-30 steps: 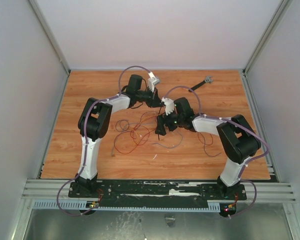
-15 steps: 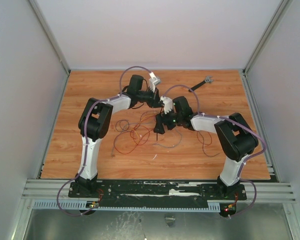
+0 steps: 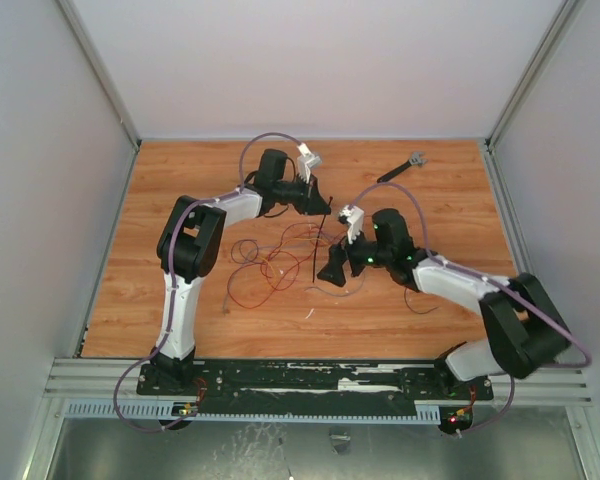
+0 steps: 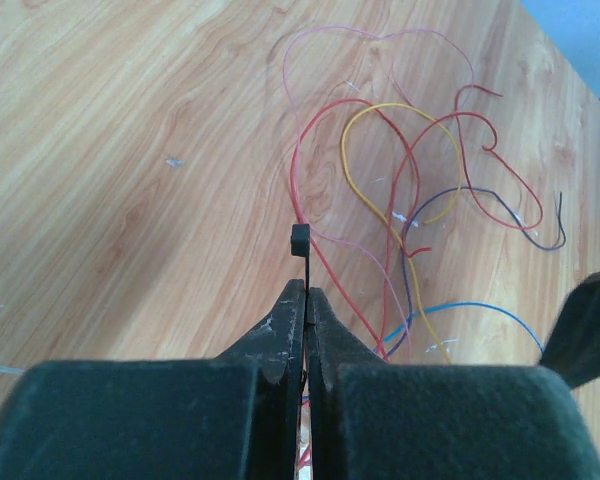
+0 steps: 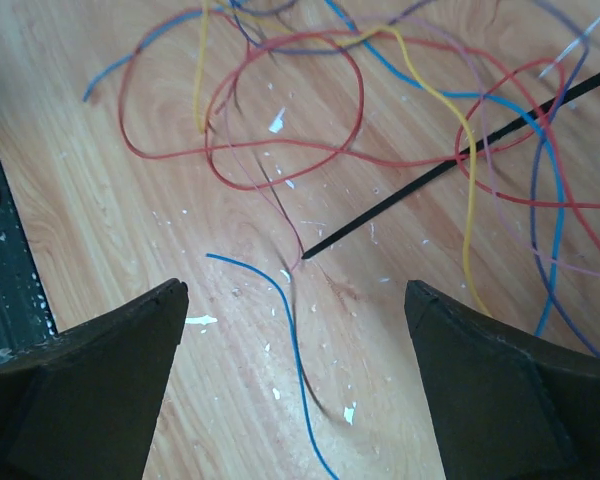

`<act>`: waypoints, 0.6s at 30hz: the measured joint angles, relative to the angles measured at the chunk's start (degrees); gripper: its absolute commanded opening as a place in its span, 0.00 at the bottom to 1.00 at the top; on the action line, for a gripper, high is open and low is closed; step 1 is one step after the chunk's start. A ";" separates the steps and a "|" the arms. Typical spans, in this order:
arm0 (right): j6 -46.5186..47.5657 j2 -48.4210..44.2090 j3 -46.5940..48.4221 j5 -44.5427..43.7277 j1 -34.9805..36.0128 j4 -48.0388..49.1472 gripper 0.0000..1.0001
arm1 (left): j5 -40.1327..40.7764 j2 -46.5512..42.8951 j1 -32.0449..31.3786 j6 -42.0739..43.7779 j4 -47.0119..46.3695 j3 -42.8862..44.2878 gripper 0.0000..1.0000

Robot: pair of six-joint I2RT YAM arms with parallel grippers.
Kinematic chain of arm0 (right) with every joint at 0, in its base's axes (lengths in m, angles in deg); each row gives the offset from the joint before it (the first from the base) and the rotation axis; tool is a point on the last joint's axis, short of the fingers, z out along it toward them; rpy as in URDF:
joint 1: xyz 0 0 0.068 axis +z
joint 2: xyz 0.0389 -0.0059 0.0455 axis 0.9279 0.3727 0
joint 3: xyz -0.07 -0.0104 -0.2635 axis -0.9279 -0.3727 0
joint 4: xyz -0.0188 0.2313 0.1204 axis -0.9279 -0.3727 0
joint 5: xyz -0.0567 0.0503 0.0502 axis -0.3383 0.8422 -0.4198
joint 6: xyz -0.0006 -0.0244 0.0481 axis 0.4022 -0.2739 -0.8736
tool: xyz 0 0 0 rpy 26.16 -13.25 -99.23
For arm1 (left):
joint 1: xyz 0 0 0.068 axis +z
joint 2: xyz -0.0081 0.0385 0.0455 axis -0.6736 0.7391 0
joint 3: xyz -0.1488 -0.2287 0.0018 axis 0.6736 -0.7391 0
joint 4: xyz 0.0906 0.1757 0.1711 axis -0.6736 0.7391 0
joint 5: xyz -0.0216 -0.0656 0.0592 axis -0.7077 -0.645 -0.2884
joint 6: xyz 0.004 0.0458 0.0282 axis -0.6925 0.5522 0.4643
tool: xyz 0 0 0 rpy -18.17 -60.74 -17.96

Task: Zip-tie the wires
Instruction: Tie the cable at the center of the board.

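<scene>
My left gripper (image 4: 307, 292) is shut on the zip tie (image 4: 300, 240), whose small square head sticks out past the fingertips. From above, the left gripper (image 3: 320, 205) holds the zip tie (image 3: 317, 255) as a thin black strip slanting down over the wires (image 3: 270, 265), a loose tangle of red, yellow, blue and dark strands. My right gripper (image 3: 330, 272) is open, just right of the strip's lower end. In the right wrist view the zip tie (image 5: 450, 160) points its sharp tip at the wood, a little beyond the open right gripper (image 5: 295, 300). Wires (image 5: 280, 150) lie around it.
A short black tool with a grey head (image 3: 405, 166) lies at the back right of the wooden table (image 3: 180, 190). Grey walls close the table on three sides. More wire loops (image 3: 415, 290) lie under the right forearm. A metal rail (image 3: 310, 385) runs along the near edge.
My right arm has drawn back to the right and toward the near edge, away from the left gripper, leaving the zip tie showing. The left arm has kept still.
</scene>
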 measured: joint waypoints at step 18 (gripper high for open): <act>19.91 -18.75 -16.44 -22.75 3.13 28.02 0.99 | 0.11 0.31 0.00 -0.83 2.80 3.10 0.00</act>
